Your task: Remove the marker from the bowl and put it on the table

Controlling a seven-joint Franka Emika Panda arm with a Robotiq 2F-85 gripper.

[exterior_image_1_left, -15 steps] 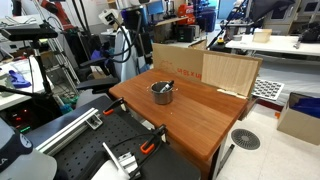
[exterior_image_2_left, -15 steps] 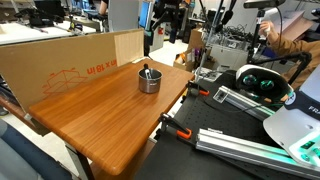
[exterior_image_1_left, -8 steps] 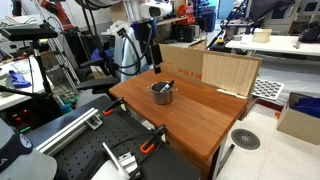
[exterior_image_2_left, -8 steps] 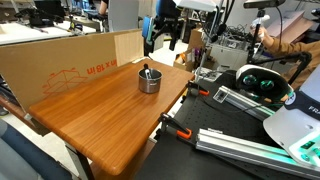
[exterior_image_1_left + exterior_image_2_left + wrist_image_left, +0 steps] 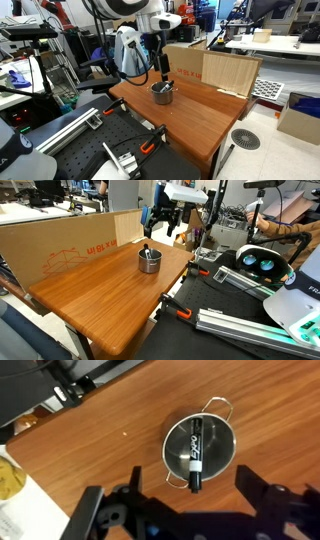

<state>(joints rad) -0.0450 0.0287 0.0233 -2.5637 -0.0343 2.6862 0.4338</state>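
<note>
The marker (image 5: 194, 452) is seen inside the bowl (image 5: 172, 455). It runs from rim to rim, with one end raised slightly above the rim. The bowl stands on the table (image 5: 205, 118), and nothing else is seen on the wood around it. The hand (image 5: 162, 72) is held in the air above the bowl and slightly off to one side of it. In the wrist view its fingers are spread wide apart with nothing between them. The removal is therefore judged not yet begun, and a descent to the marker comes first.

Several faults could arise from here. The finger spread appears wider than the bowl in the wrist view. If it is lowered unchanged, the rim could be struck, or the bowl could be straddled and gripped instead of the marker. The bowl looks light and is not fixed down, so it could be pushed across the table or tipped by a glancing contact with its wire handle (image 5: 221, 403). If only the raised end is pinched, the smooth barrel could swivel or slip and fall back in. If the marker is drawn out at a slant, the rim could be caught and the bowl lifted with it. A release from too high above the table beside the bowl could let the round marker roll toward the edge.
</note>
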